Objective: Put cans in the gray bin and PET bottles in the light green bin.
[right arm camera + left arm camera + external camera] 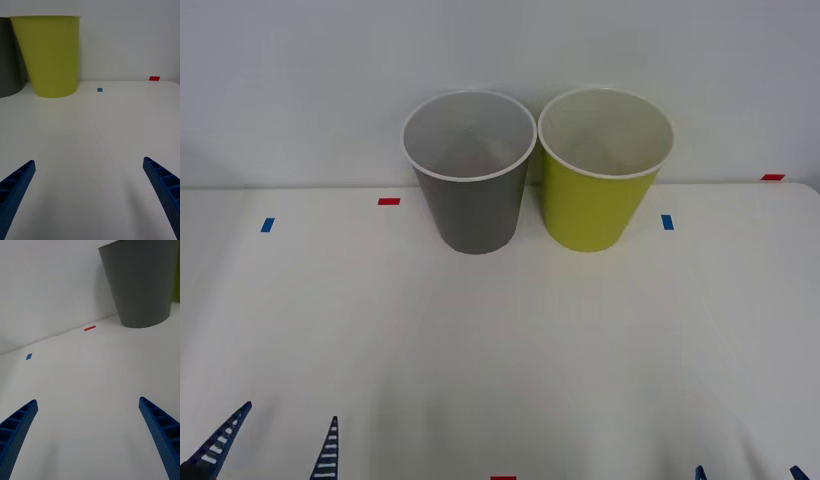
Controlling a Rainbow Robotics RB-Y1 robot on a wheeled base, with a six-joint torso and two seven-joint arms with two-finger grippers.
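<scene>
A: Largest first?
B: White table [500,340], wide and bare in the middle, reaching back to a pale wall.

A: And the bins?
B: Gray bin [470,170] upright at the far edge, on the left. Light green bin [604,168] just beside, on the right, rims nearly touching; cannot tell if in contact. White inside, both. Nothing visible within from the front view.

A: Grippers?
B: Left gripper [272,448] low at the near left edge, blue ribbed fingers spread apart, holding nothing. Same in the left wrist view [88,435], pointing toward the gray bin [144,281]. Right gripper [748,473] at the near right edge, only the tips in sight; in the right wrist view [89,197] spread wide too, nothing between, facing the green bin [48,54].

A: Small things?
B: Tape marks near the far edge: blue, red [388,201], blue [267,225], red [772,177]. One more red [502,478] at the near edge.
</scene>
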